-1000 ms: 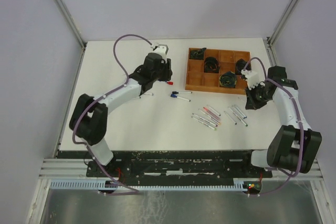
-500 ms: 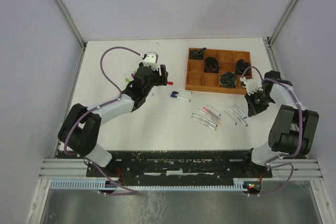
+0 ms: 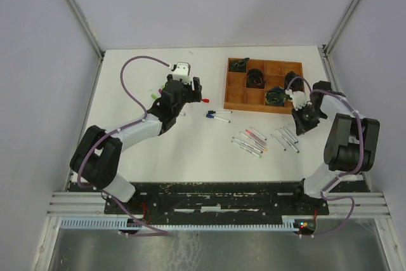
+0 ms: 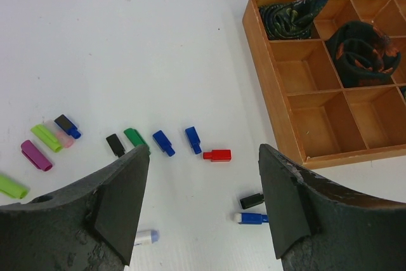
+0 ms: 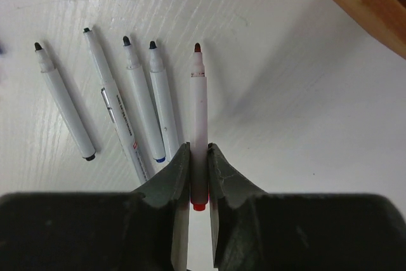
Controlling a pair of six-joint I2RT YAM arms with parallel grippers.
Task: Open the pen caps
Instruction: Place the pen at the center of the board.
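**Overhead view.** The left gripper sits well above the far left part of the white table, just left of the wooden tray. The right gripper is down at the tray's near right corner. Loose pens lie on the table between the two arms.

**Left wrist view.** The left gripper stands spread wide with nothing between its fingers. The pen caps lie in a loose row on the table beyond the fingertips — purple, green, pink, blue, black and red, all detached. Some tray compartments hold dark rolled items.

**Right wrist view.** The right gripper is pinching a red-ended pen near its rear end — the uncapped tip points away. Four more uncapped pens lie side by side to its left.
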